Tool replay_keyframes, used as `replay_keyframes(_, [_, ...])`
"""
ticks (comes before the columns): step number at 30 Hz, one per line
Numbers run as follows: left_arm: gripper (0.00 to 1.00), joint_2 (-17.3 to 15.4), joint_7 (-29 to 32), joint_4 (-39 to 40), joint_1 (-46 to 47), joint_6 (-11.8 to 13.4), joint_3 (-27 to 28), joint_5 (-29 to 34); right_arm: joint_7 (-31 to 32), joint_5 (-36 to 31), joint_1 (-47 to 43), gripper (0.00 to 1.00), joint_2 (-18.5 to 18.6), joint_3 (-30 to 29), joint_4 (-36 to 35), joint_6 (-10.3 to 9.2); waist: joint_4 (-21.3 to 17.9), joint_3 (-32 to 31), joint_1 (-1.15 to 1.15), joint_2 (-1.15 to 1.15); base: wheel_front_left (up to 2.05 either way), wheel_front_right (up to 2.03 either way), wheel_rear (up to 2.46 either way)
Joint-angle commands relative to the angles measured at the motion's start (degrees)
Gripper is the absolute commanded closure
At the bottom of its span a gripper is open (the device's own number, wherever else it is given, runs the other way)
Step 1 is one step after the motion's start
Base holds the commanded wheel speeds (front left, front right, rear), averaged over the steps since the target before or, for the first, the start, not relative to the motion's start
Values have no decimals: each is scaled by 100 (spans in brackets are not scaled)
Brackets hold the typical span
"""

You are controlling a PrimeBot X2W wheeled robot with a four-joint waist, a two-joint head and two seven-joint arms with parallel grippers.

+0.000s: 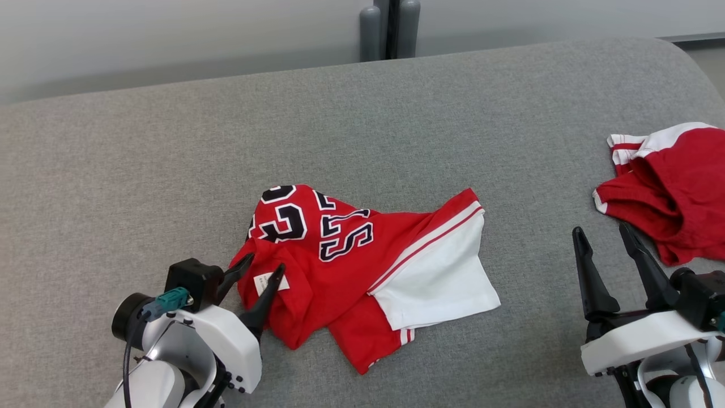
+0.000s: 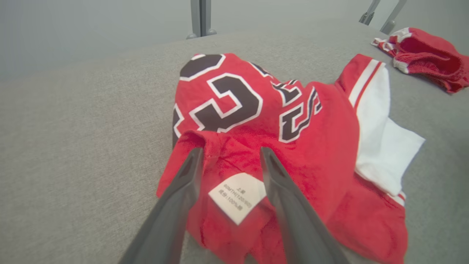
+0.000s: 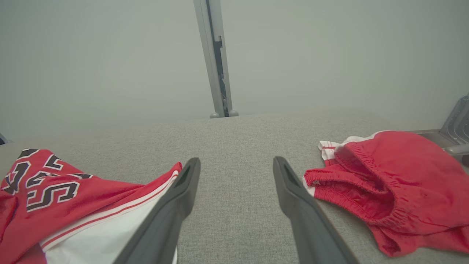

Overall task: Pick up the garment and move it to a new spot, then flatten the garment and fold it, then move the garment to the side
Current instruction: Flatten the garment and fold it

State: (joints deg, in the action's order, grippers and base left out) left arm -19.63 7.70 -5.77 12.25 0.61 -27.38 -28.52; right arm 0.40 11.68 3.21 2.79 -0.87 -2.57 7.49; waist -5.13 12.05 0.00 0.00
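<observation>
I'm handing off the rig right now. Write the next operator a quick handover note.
Left gripper: open, fingers straddling the red jersey's edge at its white care label, no grip yet.
Right gripper: open, over the grey padded surface between jersey and red shorts.
Jersey lies crumpled mid-surface.
Done: nothing finished.
Left to do: grasp, move, flatten, fold, set aside.

We see the garment (image 1: 362, 255) lying at the centre of the worktop (image 1: 170, 158). At its 8 o'clock edge sits our left gripper (image 1: 265, 262), one finger on either side of the label (image 1: 271, 281). The second garment (image 1: 674, 192) lies at 3 o'clock by the worktop's edge, well apart from the first. Our right gripper (image 1: 600, 229) sits at 4 o'clock, between the two. A post (image 1: 389, 28) stands behind the worktop at 12 o'clock.
</observation>
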Motion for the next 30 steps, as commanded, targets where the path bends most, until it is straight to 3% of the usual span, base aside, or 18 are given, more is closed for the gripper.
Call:
replay_keyframes(1, [33,-68,-8,-81,130,-22,19,-7,-63,42,80,0,28,14,44,0,-77,90,0,0,0,0,0])
replay_keyframes(3, [69,-57,-51,-173,198,-53,41,-28,-75,62,99,0,30,19,68,0,-103,129,0,0,0,0,0])
replay_keyframes(4, [100,-66,-47,-229,211,-33,51,-34,-63,83,95,0,29,28,89,0,-115,146,0,0,0,0,0])
replay_keyframes(13, [100,-65,-188,-445,365,-5,96,-20,254,166,36,0,24,360,423,0,-67,245,0,0,0,0,0])
replay_keyframes(21, [100,-37,-280,-473,490,3,62,-6,442,355,401,0,54,1474,1643,0,107,329,0,0,0,0,0])
replay_keyframes(25, [100,-20,-323,-484,507,19,57,-17,319,453,541,0,56,1632,2068,0,160,336,0,0,0,0,0])
replay_keyframes(26, [100,-18,-341,-487,504,31,64,-16,275,481,576,43,64,1655,2203,0,168,333,0,0,0,0,0])
replay_keyframes(28, [100,-27,-374,-478,482,40,71,-19,178,564,649,100,59,1661,2388,0,179,327,0,0,0,0,0])
replay_keyframes(30, [100,-33,-445,-431,442,64,109,-34,46,654,714,100,56,1697,2471,0,178,309,0,0,0,0,0])
